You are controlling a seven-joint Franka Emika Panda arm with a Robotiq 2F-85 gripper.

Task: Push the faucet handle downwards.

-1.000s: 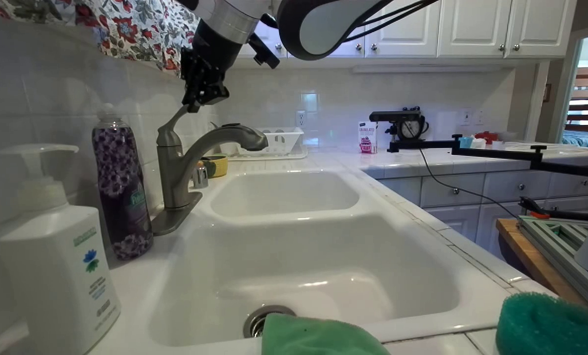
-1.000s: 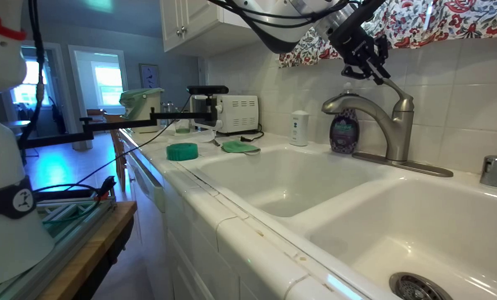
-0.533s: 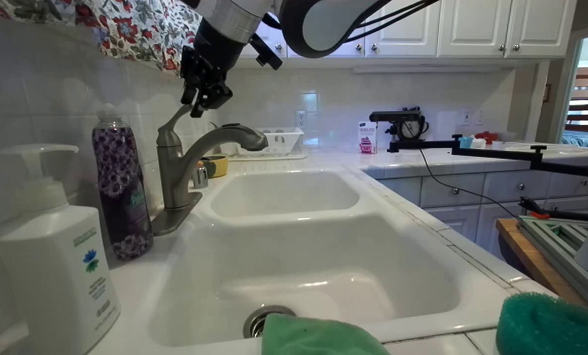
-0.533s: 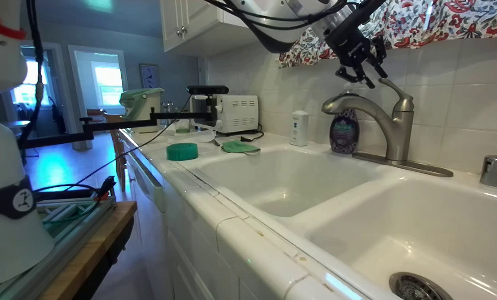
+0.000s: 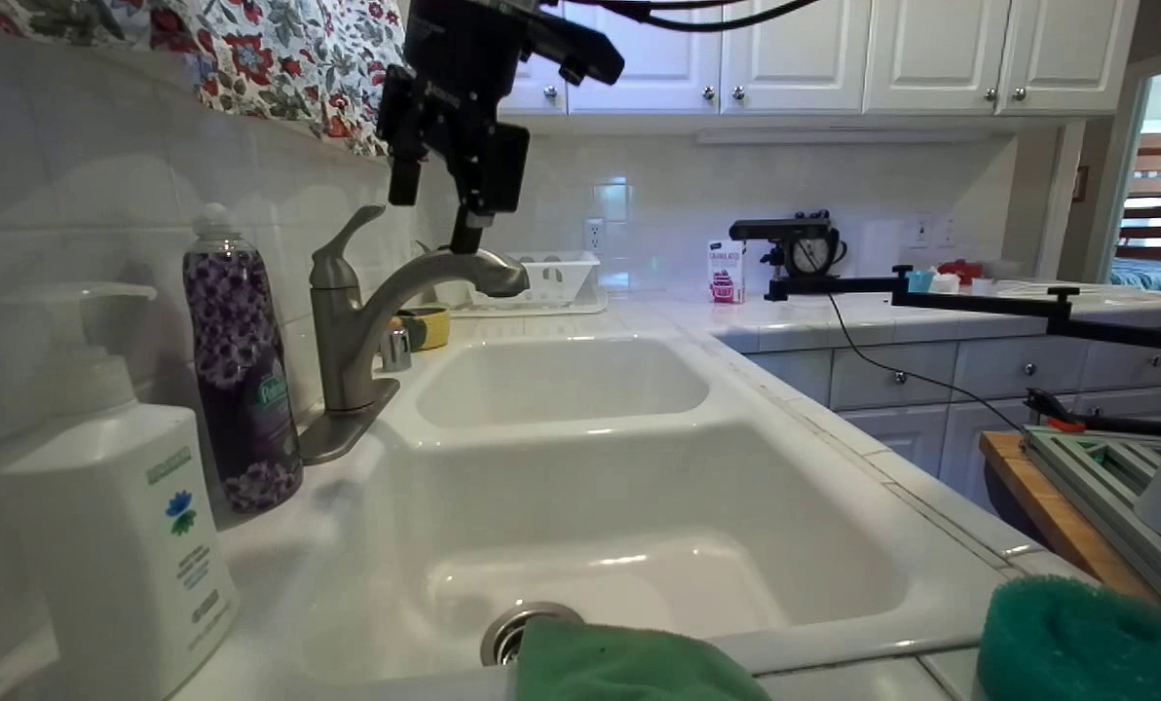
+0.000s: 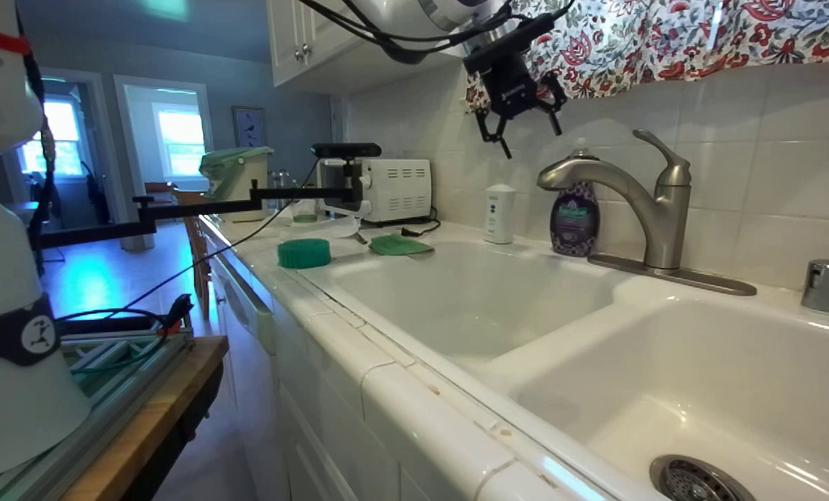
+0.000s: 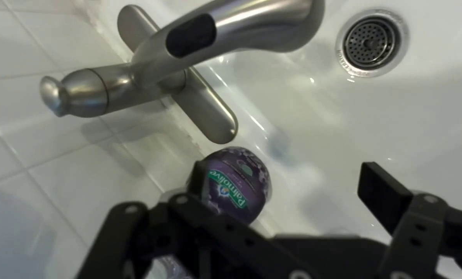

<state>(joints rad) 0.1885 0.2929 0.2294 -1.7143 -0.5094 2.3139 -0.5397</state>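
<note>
The faucet handle [image 5: 353, 232], a slim brushed-grey lever, slants up from the top of the faucet body [image 6: 670, 219]. In an exterior view its tip points out above the curved spout [image 6: 599, 170], and the handle [image 6: 656, 146] stands free of the fingers. My gripper [image 6: 533, 143] hangs in the air beyond the spout, above the purple bottle's side of the sink. Its jaws are spread wide with nothing between them. From the wrist, the handle [image 7: 54, 96] shows end-on at far left, well away from my gripper [image 7: 287, 176].
A purple soap bottle [image 7: 235, 186] stands beside the faucet, below one finger. A white pump bottle [image 6: 500, 214] is farther along the tiled wall. The double sink [image 6: 498, 372] lies below. A green cloth [image 6: 397, 245] and a green sponge [image 6: 304, 253] sit on the counter.
The gripper was shut with its fingertips at the handle's tip. It has opened and moved off sideways, away from the faucet. The handle looks about the same.
</note>
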